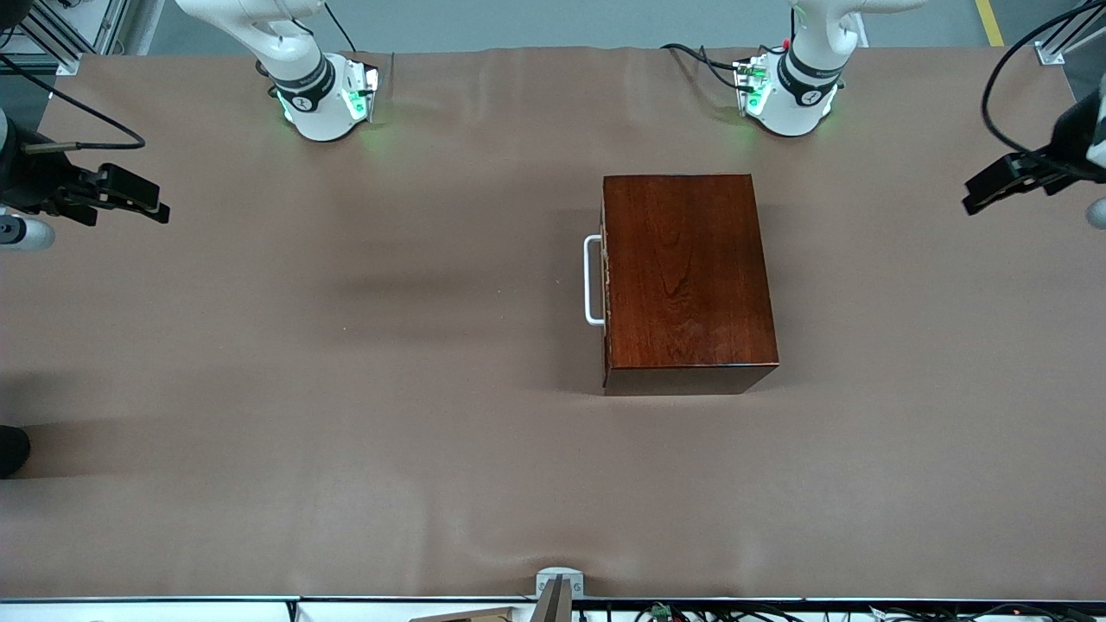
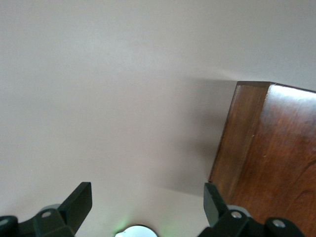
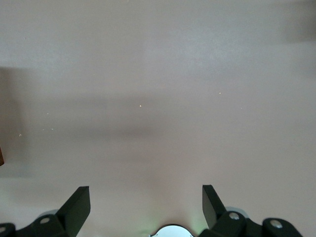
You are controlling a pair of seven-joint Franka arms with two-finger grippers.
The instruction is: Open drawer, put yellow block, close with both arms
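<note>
The dark mahogany box (image 1: 687, 276) stands on the brown table, toward the left arm's end. Its drawer (image 1: 606, 285) is shut, and the white bar handle (image 1: 594, 281) faces the right arm's end. The yellow block is out of view. My left gripper (image 1: 969, 199) hangs open over the table's edge at the left arm's end. In the left wrist view that gripper (image 2: 146, 192) holds nothing, and a corner of the box (image 2: 266, 158) shows beside one finger. My right gripper (image 1: 162, 210) hangs open over the table's other end, and in its wrist view (image 3: 144, 193) bare table and a tiny corner of the box show.
The two round white bases (image 1: 324, 108) (image 1: 791, 99) glow green at the table's farthest edge from the front camera. Black cables (image 1: 78, 108) trail by both grippers. A small metal clamp (image 1: 557, 587) sits at the table's nearest edge.
</note>
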